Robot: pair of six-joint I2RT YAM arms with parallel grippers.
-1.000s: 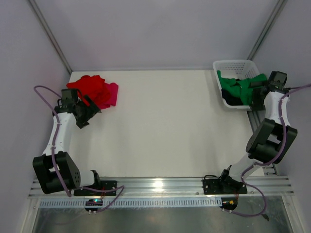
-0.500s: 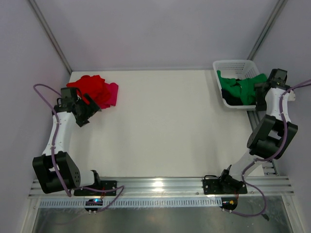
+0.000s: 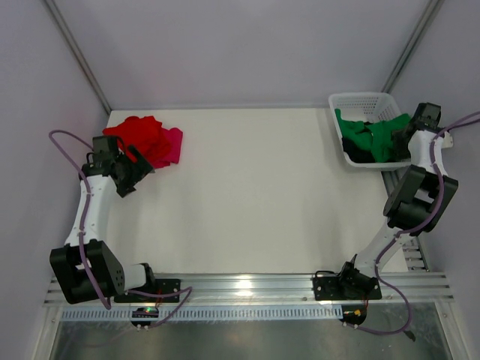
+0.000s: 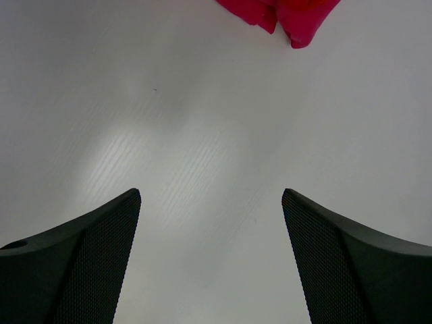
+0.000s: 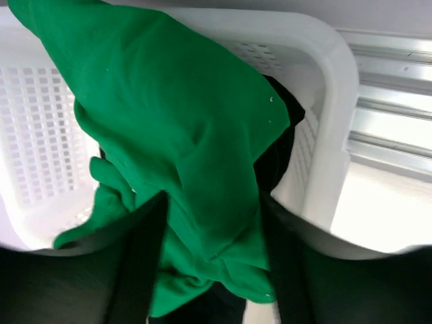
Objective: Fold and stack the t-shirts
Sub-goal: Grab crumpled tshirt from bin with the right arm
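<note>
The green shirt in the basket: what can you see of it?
The green t-shirt is bright, plain, soft cloth, crumpled and unfolded. It lies heaped in the white lattice basket at the table's far right corner, one part reaching over the rim, on top of a black garment. The right gripper is closing, its fingers on either side of a fold of the shirt.

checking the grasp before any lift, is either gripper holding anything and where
Left gripper: nothing. Right gripper straddles a fold of the green t-shirt in the basket; whether it is clamped cannot be told.
</note>
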